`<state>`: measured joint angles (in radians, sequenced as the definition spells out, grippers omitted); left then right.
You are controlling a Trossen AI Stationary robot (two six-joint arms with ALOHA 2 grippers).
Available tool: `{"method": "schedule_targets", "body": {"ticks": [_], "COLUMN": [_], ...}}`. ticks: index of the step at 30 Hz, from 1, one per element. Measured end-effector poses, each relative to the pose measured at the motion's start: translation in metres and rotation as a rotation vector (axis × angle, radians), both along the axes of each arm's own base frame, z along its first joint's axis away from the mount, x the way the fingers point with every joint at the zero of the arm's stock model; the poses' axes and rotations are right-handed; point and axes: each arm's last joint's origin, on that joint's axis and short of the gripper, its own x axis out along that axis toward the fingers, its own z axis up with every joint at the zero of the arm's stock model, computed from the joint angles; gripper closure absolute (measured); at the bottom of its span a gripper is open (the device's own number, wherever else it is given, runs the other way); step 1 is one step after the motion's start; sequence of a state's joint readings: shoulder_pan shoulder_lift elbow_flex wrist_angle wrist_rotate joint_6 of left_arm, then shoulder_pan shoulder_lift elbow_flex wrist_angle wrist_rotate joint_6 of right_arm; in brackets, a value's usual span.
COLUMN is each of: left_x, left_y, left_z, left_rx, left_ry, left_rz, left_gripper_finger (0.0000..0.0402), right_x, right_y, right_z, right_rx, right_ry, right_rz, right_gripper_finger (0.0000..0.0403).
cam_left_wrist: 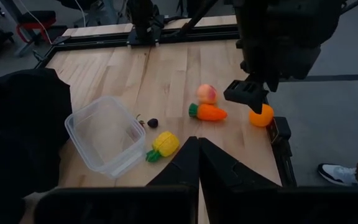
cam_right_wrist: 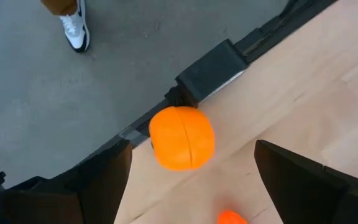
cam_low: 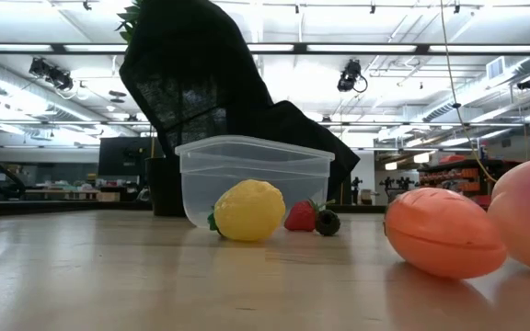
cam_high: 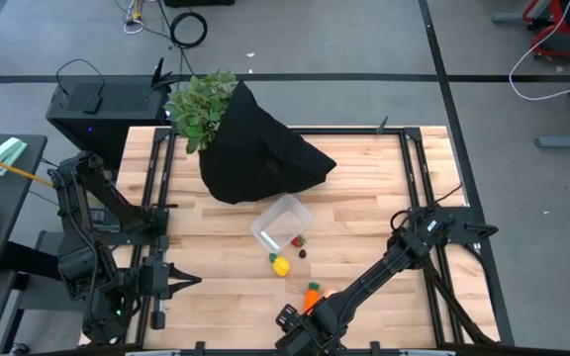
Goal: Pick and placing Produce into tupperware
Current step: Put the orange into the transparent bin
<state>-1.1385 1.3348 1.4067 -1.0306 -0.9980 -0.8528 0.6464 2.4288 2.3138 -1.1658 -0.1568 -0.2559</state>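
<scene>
The clear tupperware (cam_high: 281, 222) (cam_low: 254, 179) (cam_left_wrist: 104, 134) stands open on the wooden table. Near it lie a yellow piece (cam_high: 281, 264) (cam_low: 248, 211), a red berry (cam_low: 301, 216) and a dark berry (cam_low: 328, 222). The carrot (cam_high: 312, 295) (cam_left_wrist: 209, 112) and the pink-red fruit (cam_left_wrist: 207, 93) lie closer to the near edge. The orange ball (cam_right_wrist: 182, 138) (cam_left_wrist: 261, 116) sits at the table's near edge. My right gripper (cam_right_wrist: 193, 163) (cam_left_wrist: 247, 93) hovers over it, open, with a finger on either side and not touching. My left gripper (cam_left_wrist: 197, 152) waits shut at the table's left.
A black cloth heap (cam_high: 260, 153) with a leafy green plant (cam_high: 201, 109) fills the far middle of the table, just behind the tupperware. A black frame rail (cam_right_wrist: 210, 68) runs along the near edge by the ball. A person's shoe (cam_right_wrist: 76, 28) shows on the floor beyond.
</scene>
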Motion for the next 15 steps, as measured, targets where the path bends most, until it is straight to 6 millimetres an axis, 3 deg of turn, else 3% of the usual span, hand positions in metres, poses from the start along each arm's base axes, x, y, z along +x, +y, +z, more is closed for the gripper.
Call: {"method": "schedule_targets", "body": {"ticks": [15], "left_x": [0.000], "left_y": [0.000], "left_z": [0.000], "left_rx": [0.000], "left_ry": [0.000], "left_rz": [0.000], "left_gripper_finger": [0.0392], "right_x": [-0.001], "right_y": [0.000], "right_z": [-0.033], "right_rx": [-0.034], "right_ry": [0.014], "right_rz": [0.033], "right_gripper_finger": [0.0045]}}
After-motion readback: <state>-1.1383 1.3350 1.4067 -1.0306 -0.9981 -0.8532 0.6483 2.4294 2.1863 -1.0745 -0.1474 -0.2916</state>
